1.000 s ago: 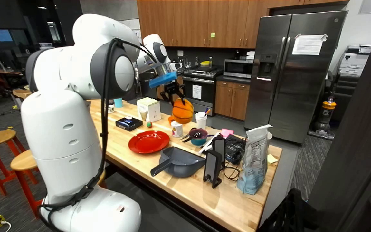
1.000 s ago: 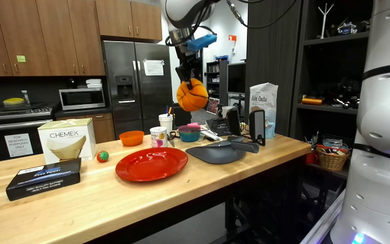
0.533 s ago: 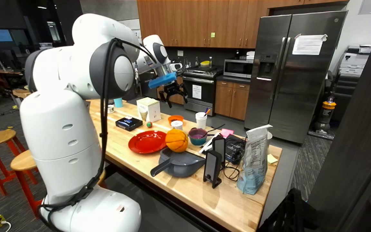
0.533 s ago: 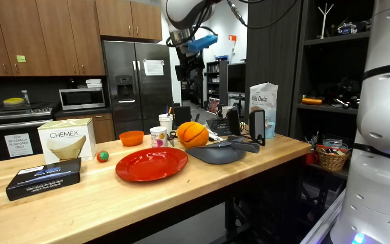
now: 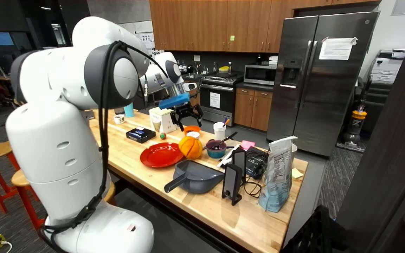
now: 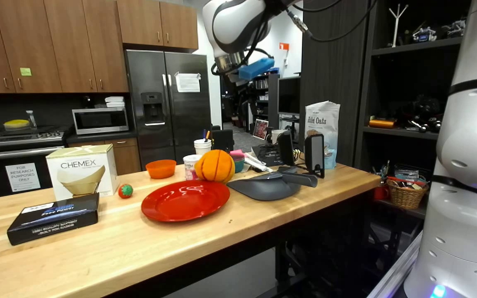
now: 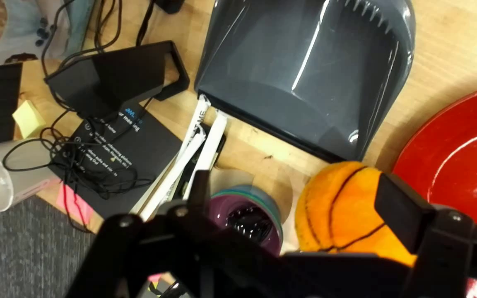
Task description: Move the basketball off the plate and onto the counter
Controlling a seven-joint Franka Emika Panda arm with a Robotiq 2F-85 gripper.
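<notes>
The orange basketball (image 5: 190, 147) rests low at the counter, beside the red plate (image 5: 161, 154); whether it touches the rim I cannot tell. In an exterior view the ball (image 6: 215, 166) shows behind the plate's far right edge. Bare wood of the counter (image 6: 110, 248) lies in front. Above the ball hangs my gripper (image 5: 190, 127), jaws wide apart and nothing held. Looking down in the wrist view, one of the fingers (image 7: 402, 211) covers part of the ball (image 7: 338, 207), while the other finger stands over on the left. The gripper's dark body hides the ball's lower part.
A grey dustpan (image 5: 199, 177) lies near the ball. A teal and purple bowl (image 7: 246, 215) with a dark utensil stands close by. Around are a white can (image 6: 190, 167), an orange bowl (image 6: 161, 169), a Chemex box (image 6: 83, 171), speakers (image 5: 232, 182) and an oats bag (image 5: 278, 175).
One second ago my gripper held the basketball in the air. It opened, the ball dropped, then shifted away from the dustpan. The gripper has come down, and the bowl's utensil has moved.
</notes>
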